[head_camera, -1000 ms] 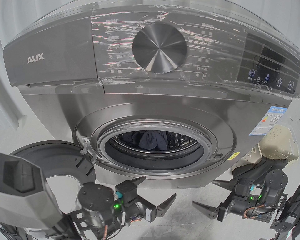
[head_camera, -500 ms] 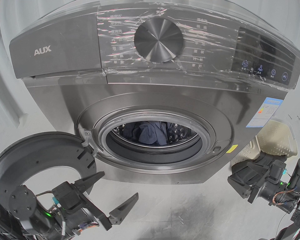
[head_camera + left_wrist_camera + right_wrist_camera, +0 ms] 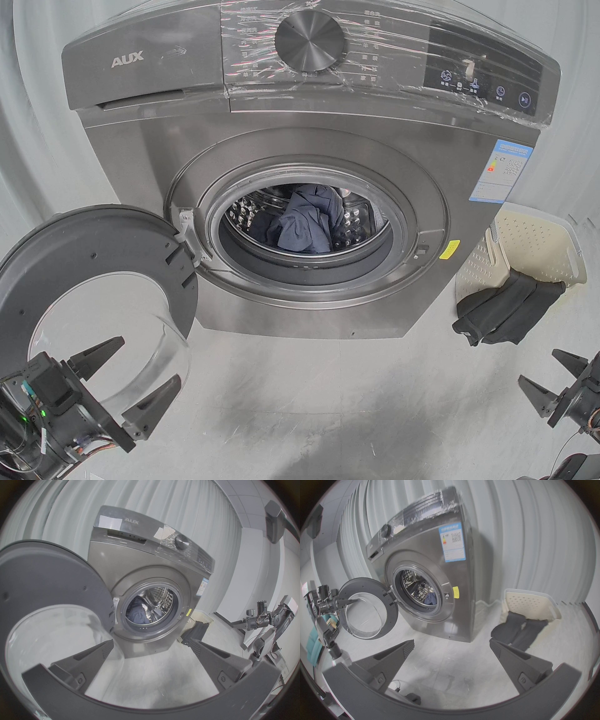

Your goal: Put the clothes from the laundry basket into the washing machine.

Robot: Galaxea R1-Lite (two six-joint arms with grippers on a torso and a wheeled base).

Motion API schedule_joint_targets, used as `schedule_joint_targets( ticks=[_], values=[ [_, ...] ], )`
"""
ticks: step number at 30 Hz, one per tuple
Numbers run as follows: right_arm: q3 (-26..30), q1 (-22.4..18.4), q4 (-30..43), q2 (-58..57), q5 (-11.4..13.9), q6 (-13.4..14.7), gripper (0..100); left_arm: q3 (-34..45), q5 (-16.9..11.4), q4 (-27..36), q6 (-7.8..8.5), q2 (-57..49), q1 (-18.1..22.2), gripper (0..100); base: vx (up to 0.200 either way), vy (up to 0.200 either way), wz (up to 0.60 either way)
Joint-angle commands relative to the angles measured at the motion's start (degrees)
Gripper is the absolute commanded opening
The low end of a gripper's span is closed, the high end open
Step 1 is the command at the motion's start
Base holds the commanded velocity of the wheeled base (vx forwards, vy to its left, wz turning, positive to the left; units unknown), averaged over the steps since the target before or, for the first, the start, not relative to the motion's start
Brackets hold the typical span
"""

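Dark blue clothes [image 3: 306, 220] lie heaped inside the drum [image 3: 248, 209] of the washing machine [image 3: 300, 125], towards its back wall; whether this is one garment or several cannot be told. A black garment [image 3: 506, 309] drapes over the rim of the laundry basket [image 3: 544, 240] and onto the floor [image 3: 350, 400]. The cream basket stands upright, opening facing up, just beside the machine's right front corner. The round door [image 3: 94, 269] stands swung open on the hinge at the opening's left edge. Left gripper [image 3: 149, 361]: low before the open door, fingers spread wide, holding nothing. Right gripper [image 3: 539, 367]: low above the floor, near the black garment but apart from it, fingers likewise wide apart and empty.
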Motion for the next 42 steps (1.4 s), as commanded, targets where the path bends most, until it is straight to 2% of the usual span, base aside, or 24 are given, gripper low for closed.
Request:
schedule_joint_targets(
  ticks=[1, 3, 8, 12, 15, 20, 23, 26, 27, 29, 30, 36, 38, 42],
  values=[
    [-1.2, -6.3, 7.2, -14.7, 0.0, -0.1, 100, 1.0, -0.7, 10.5, -0.12, -17.2, 6.4, 100, 0.000, 0.000, 0.00],
    [-1.1, -8.8, 11.4, -19.8, 0.2, -0.1, 100, 1.0, -1.2, 17.4, -0.74, -24.9, 9.1, 100, 0.000, 0.000, 0.00],
    [-0.8, -12.3, 20.4, -28.8, 0.4, -0.2, 100, 1.0, -3.4, 27.7, -1.00, -36.0, 14.3, 100, 0.000, -0.040, 0.00],
    [-0.8, -15.3, 27.4, -35.2, 0.8, -0.2, 100, 1.0, -6.5, 33.3, -1.00, -40.8, 17.2, 100, 0.000, -0.200, 0.00],
    [0.2, -16.1, 30.6, -39.2, 1.1, -0.4, 100, 1.0, -7.4, 36.1, -0.74, -43.0, 19.4, 100, 0.000, -0.200, 0.00],
    [0.5, -16.8, 31.0, -41.1, 2.0, -1.4, 100, 1.0, -7.4, 38.8, -0.56, -45.7, 22.4, 100, 0.000, -0.200, 0.00],
    [1.1, -18.5, 31.7, -43.8, 2.0, -2.9, 100, 1.0, -7.6, 44.3, -0.38, -50.0, 26.1, 100, 0.000, -0.200, 0.00],
    [1.3, -18.5, 31.4, -43.9, 1.7, -2.5, 100, 1.0, -8.0, 49.2, -0.30, -53.6, 28.8, 100, 0.000, -0.200, 0.00],
    [1.3, -18.5, 31.4, -43.9, 1.6, -2.7, 100, 1.0, -9.1, 51.8, -0.38, -55.7, 30.4, 100, 0.000, -0.200, 0.00],
    [1.3, -18.5, 31.4, -43.9, 1.6, -2.7, 100, 1.0, -9.1, 51.8, -0.38, -55.7, 30.4, 100, 0.000, -0.100, 0.00],
    [1.3, -18.5, 31.4, -44.1, 2.0, -2.9, 100, 1.0, -11.5, 56.0, -0.74, -58.0, 32.7, 100, 0.000, 0.000, 0.00],
    [1.3, -18.5, 31.4, -44.1, 2.0, -3.2, 100, 1.0, -11.6, 55.8, 0.06, -57.8, 36.0, 100, 0.000, 0.000, 0.00],
    [1.3, -18.5, 31.4, -44.1, 2.0, -3.2, 100, 1.0, -11.2, 55.8, 1.55, -57.8, 36.8, 100, 0.000, -0.100, 0.00],
    [1.3, -18.5, 31.4, -44.1, 2.0, -3.3, 100, 1.0, -10.8, 55.8, 2.60, -57.8, 36.9, 100, 0.000, -0.200, 0.00]
  ],
)
